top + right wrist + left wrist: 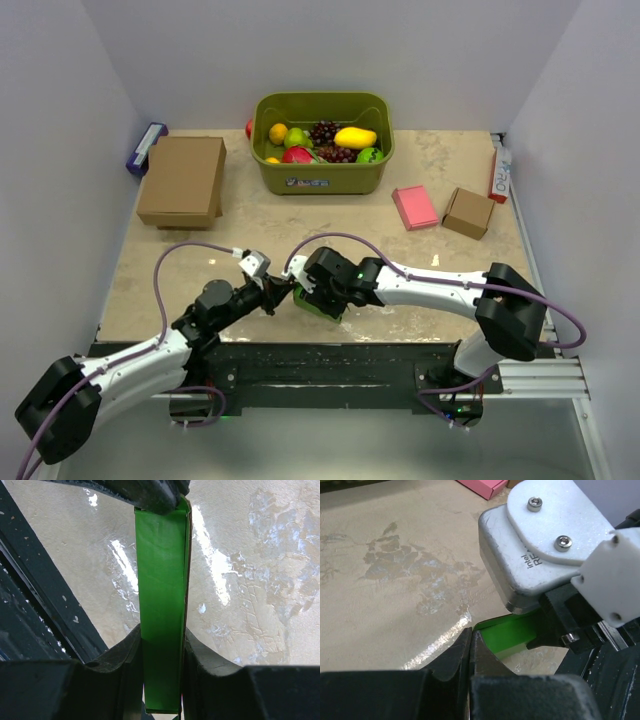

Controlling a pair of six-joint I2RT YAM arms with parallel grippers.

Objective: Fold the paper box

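Paper box place: the paper box (323,304) sits at 6 o'clock on the desk (200,262), close to the near edge and between my two claws.
Right claw: my right claw (162,641) is clamped on the box, one pad on each broad face. The green body stands on edge between the fingers.
Left claw: my left claw (471,633) is at the box's 9 o'clock with its fingers pressed together. The tips meet the box's left end. I cannot tell whether a thin paper edge is nipped between them.
Why held so: I judge that the right grip steadies the body so the left tips can work an end flap or press a crease. Paper this light would otherwise slide away under a push.
Material: bright green thin card with a smooth, slightly glossy face. It would probably buckle under a hard squeeze.
Shape: from my right wrist it looks like a long narrow strip, opened out, with straight sides and a sharp fold line down its right edge.
Desk surface: pale beige and mottled, with worn patches and shiny glare streaks. It looks slick.
Claw pads: black and matte, curving in towards the tips.
Elsewhere: an olive tub (320,172) of fruit at 12 o'clock and a pink flat box (414,207) at 2 o'clock, both well apart from the work.
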